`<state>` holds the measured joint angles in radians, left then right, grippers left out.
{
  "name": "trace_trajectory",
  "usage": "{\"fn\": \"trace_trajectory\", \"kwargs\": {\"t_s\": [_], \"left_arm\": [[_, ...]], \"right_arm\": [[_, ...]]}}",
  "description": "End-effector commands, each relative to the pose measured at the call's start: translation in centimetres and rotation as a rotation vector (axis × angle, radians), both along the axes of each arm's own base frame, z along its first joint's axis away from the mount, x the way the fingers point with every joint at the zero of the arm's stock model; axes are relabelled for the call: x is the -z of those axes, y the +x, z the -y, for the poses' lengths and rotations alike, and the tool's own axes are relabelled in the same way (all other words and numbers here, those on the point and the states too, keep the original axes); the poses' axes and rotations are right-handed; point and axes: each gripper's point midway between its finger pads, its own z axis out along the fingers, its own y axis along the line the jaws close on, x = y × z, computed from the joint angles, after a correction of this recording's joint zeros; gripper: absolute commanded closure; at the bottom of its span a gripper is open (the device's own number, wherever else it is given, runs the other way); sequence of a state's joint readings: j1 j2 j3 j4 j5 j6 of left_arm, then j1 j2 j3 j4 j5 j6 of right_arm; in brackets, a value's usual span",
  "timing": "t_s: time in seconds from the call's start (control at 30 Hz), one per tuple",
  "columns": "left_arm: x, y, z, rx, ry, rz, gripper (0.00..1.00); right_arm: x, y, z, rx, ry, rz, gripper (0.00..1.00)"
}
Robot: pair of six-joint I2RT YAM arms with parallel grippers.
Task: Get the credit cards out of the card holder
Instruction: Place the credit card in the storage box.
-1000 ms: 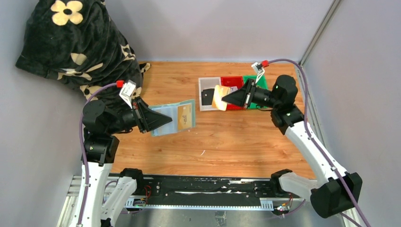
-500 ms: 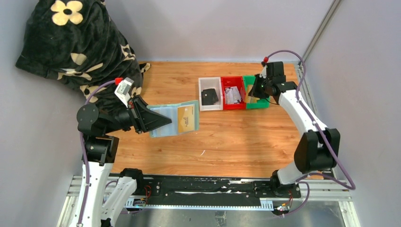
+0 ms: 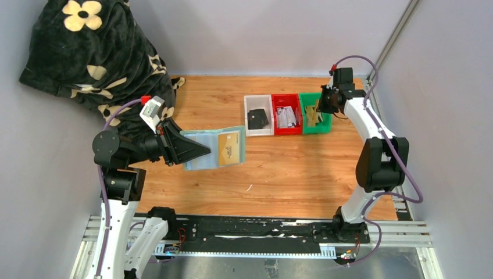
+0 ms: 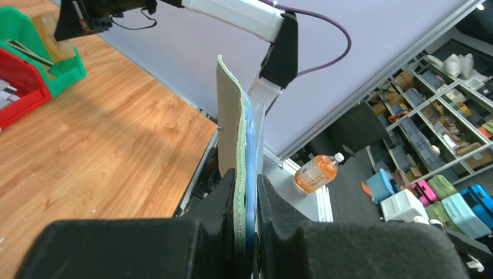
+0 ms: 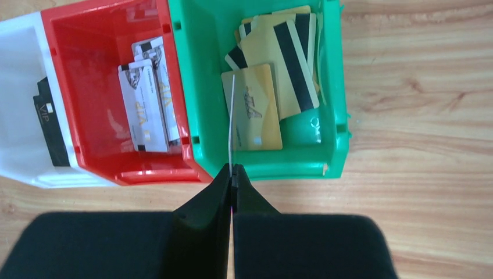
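Observation:
The sage-green card holder (image 3: 212, 148) hangs open above the table's left side, with my left gripper (image 3: 200, 150) shut on its near edge. A tan-gold credit card (image 3: 228, 145) sits in its inner pocket. The left wrist view shows the card holder (image 4: 232, 116) edge-on, pinched between the pads of the left gripper (image 4: 246, 177). My right gripper (image 3: 323, 100) hovers over the green bin (image 3: 327, 121). In the right wrist view the right gripper (image 5: 232, 174) is shut on a thin credit card (image 5: 232, 116), seen edge-on above the green bin (image 5: 273, 168).
Several tan-gold striped cards (image 5: 279, 70) lie in the green bin. The red bin (image 5: 145, 174) holds white cards (image 5: 145, 104). A white bin (image 3: 251, 132) holds black cards (image 3: 257, 118). A black flowered blanket (image 3: 93, 58) fills the far left corner.
My right arm has swung away from the middle of the table to the back right, carrying its card over the green bin. The left gripper and card holder shifted slightly.

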<state>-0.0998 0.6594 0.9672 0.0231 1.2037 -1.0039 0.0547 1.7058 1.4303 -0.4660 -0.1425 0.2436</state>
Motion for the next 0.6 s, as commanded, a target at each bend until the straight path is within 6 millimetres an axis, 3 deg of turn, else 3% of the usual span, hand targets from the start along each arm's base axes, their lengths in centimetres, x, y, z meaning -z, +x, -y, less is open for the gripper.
{"fn": "trace_trajectory", "kwargs": {"t_s": [0.0, 0.17, 0.57], "left_arm": [[-0.1, -0.5, 0.0, 0.019, 0.005, 0.034, 1.0], [0.0, -0.3, 0.0, 0.02, 0.01, 0.036, 1.0], [0.1, 0.4, -0.1, -0.004, 0.041, 0.028, 1.0]], "right_arm": [[0.9, 1.8, 1.1, -0.004, -0.044, -0.01, 1.0], [2.9, 3.6, 0.7, -0.029, -0.027, -0.046, 1.0], [4.9, 5.9, 0.1, -0.063, 0.021, -0.08, 1.0]]}}
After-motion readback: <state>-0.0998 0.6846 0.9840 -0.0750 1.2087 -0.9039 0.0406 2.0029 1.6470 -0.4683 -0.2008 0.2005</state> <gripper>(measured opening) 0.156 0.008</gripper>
